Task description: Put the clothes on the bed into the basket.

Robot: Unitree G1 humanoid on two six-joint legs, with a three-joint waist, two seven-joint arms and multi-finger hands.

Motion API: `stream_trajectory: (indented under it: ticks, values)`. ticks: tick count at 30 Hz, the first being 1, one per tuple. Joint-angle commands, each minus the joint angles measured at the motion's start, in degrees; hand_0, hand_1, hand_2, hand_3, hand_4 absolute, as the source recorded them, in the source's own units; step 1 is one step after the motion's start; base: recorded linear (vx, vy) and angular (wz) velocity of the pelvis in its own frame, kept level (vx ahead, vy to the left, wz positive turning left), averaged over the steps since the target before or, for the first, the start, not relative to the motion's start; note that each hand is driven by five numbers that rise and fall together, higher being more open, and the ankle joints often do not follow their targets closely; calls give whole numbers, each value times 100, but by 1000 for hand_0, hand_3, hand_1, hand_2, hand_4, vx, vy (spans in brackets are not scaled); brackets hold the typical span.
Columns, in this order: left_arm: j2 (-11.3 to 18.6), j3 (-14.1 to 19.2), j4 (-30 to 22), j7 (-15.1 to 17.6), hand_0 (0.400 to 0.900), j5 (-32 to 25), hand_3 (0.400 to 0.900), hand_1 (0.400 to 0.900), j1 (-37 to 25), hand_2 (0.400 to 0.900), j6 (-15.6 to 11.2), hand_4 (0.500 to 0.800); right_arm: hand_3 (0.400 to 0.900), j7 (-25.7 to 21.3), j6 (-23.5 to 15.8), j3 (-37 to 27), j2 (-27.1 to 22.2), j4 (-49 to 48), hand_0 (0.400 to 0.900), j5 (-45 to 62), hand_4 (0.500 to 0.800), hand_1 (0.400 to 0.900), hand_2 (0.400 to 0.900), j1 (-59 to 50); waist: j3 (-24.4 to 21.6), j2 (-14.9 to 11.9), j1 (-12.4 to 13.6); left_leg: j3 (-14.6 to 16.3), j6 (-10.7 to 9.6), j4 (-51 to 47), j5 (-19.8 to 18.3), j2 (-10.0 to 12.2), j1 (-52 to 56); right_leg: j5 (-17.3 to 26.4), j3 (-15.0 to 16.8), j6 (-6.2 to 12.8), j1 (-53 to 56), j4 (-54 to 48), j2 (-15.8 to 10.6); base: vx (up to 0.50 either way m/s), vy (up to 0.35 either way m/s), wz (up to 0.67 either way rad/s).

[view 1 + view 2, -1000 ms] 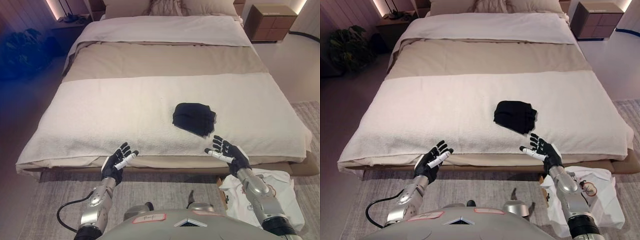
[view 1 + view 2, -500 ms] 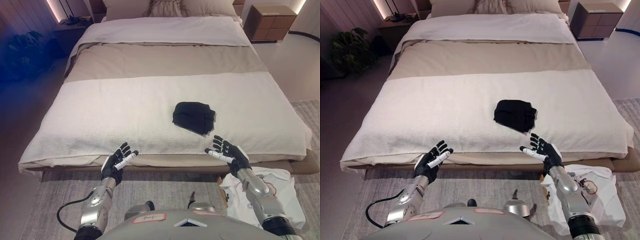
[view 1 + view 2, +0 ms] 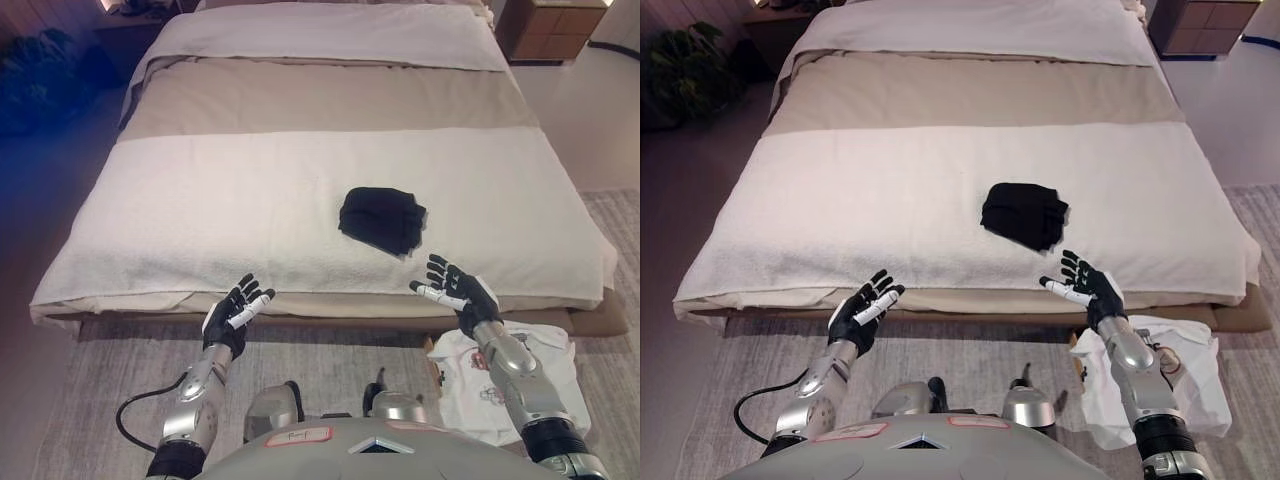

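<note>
A black folded garment (image 3: 381, 219) lies on the white blanket of the bed (image 3: 200, 210), right of the middle and near the foot edge. My right hand (image 3: 455, 294) is open, held just in front of the bed's edge, a little below and right of the garment. My left hand (image 3: 233, 316) is open at the bed's foot edge, well left of the garment. Neither hand touches it. A white garment with a print (image 3: 495, 385) lies over something at the lower right beside my right arm; whether it is the basket cannot be told.
The bed has a beige band (image 3: 320, 100) across its middle and a white cover beyond. A wooden nightstand (image 3: 550, 25) stands at the far right. A dark plant (image 3: 685, 75) stands at the far left. A grey rug (image 3: 110, 380) covers the floor before the bed.
The whole picture has shifted: the view has tilted down and the bed sits higher. Both hands keep their open pose before the bed's edge. The black garment has not moved.
</note>
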Motion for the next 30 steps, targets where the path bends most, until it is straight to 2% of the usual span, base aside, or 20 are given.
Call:
stream_trajectory:
  ticks: [1, 3, 4, 5, 8, 11, 13, 18, 19, 20, 22, 23, 24, 27, 28, 30]
  values:
    - [179, 158, -379, 22, 900, -200, 900, 900, -428, 900, -595, 800, 900, -214, -689, -259, -197, -263, 900, 228, 800, 900, 900, -630, -186, -106, -60, -53, 426, 572, -368, -181, -956, -370, -155, -310, 209, -129, 486, 77, 12, 11]
    - [205, 153, -385, 63, 900, -197, 900, 900, -446, 900, -608, 800, 900, -244, -711, -274, -210, -238, 900, 242, 800, 900, 900, -650, -210, -128, -57, -6, 445, -80, -330, -173, -1054, -352, -153, -284, 174, -129, 500, 105, 31, 3]
    - [216, 144, -360, 93, 900, -196, 900, 900, -476, 900, -624, 800, 900, -261, -726, -261, -219, -212, 900, 233, 800, 900, 900, -668, -208, -118, -54, -30, 425, -522, -145, -144, -1069, -339, -145, -269, 146, -129, 539, 122, 61, -3]
    - [221, 135, -335, 130, 900, -188, 900, 900, -503, 900, -644, 800, 900, -289, -742, -239, -241, -179, 900, 226, 800, 900, 900, -708, -190, -74, -47, -107, 373, -1056, 249, -56, -1181, -351, -134, -243, 127, -129, 602, 120, 62, -9]
    - [235, 137, -268, 251, 900, -206, 900, 900, -565, 900, -710, 800, 900, -359, -790, -135, -272, -120, 900, 232, 800, 900, 900, -858, -132, 29, 5, -198, 160, -2096, 719, 145, -1374, -461, -24, -157, 151, -129, 721, 146, 75, -26]
    - [233, 204, -298, 313, 900, -238, 900, 900, -538, 900, -760, 800, 900, -401, -798, -79, -266, -111, 900, 174, 800, 900, 900, -924, -185, 104, 144, 41, 22, -2354, 1035, 352, -1266, -620, 196, -84, 331, -129, 764, 236, 133, -51]
    - [270, 241, -326, 331, 900, -275, 900, 900, -526, 900, -765, 800, 900, -393, -774, -49, -201, -111, 900, 177, 800, 900, 900, -978, -325, 100, 210, 72, 101, -2251, 962, 409, -1206, -773, 276, -65, 529, -129, 704, 349, 180, -43]
    - [521, 170, -495, 372, 900, -194, 900, 900, -684, 900, -795, 800, 900, -425, -776, 5, 96, -24, 900, 221, 800, 900, 900, -948, -603, -253, 303, 459, 388, -1813, 606, 138, -1267, -928, 82, 113, 788, 39, 249, 366, 176, -7]
    - [524, 170, -496, 372, 900, -194, 900, 900, -683, 900, -794, 800, 900, -425, -776, 5, 99, -24, 900, 220, 800, 900, 900, -948, -611, -260, 309, 467, 391, -1806, 599, 135, -1275, -936, 88, 116, 776, 50, 241, 367, 222, -14]
    - [633, 164, -525, 389, 900, -168, 900, 900, -781, 900, -798, 800, 900, -432, -749, 88, 188, -1, 900, 208, 800, 900, 900, -987, -694, -413, 360, 595, 597, -1730, 365, -19, -1261, -865, 72, 244, 619, 438, 16, 325, 217, -17]
    - [679, 166, -569, 430, 900, -180, 900, 900, -810, 900, -818, 800, 900, -443, -760, 138, 254, 44, 900, 212, 800, 900, 900, -1072, -778, -504, 387, 616, 773, -1713, 193, -202, -1242, -587, 117, 378, 419, 778, -148, 320, 235, -10]
    - [677, 166, -569, 430, 900, -180, 900, 900, -810, 900, -818, 800, 900, -443, -760, 138, 253, 45, 900, 212, 800, 900, 900, -1073, -793, -496, 382, 610, 774, -1718, 202, -196, -1260, -580, 116, 376, 401, 777, -139, 320, 262, -8]
    - [748, 189, -654, 451, 900, -167, 900, 900, -824, 900, -833, 800, 900, -440, -746, 185, 300, 32, 900, 172, 800, 900, 900, -1116, -838, -582, 405, 632, 930, -1670, -55, -400, -1166, -274, 195, 514, 197, 1239, -313, 291, 259, -10]
    - [822, 164, -667, 493, 900, -175, 900, 900, -927, 900, -843, 800, 900, -482, -774, 212, 373, 54, 900, 174, 800, 900, 900, -1236, -777, -623, 395, 611, 1179, -1641, -326, -616, -969, 473, 209, 625, -445, 2620, -517, 269, 296, -6]
    - [861, 177, -702, 508, 900, -179, 900, 900, -944, 900, -850, 800, 900, -493, -781, 245, 397, 58, 900, 177, 800, 900, 900, -1303, -710, -588, 392, 602, 1258, -1639, -399, -650, -876, 650, 136, 640, -673, 3200, -573, 193, 279, -4]
    - [871, 226, -819, 540, 900, -205, 900, 900, -913, 900, -845, 800, 900, -557, -781, 304, 447, 44, 900, 94, 800, 900, 900, -1365, -603, -525, 397, 574, 1338, -1790, -622, -732, -447, 632, -236, 700, -927, 3733, -836, 257, 259, -5]
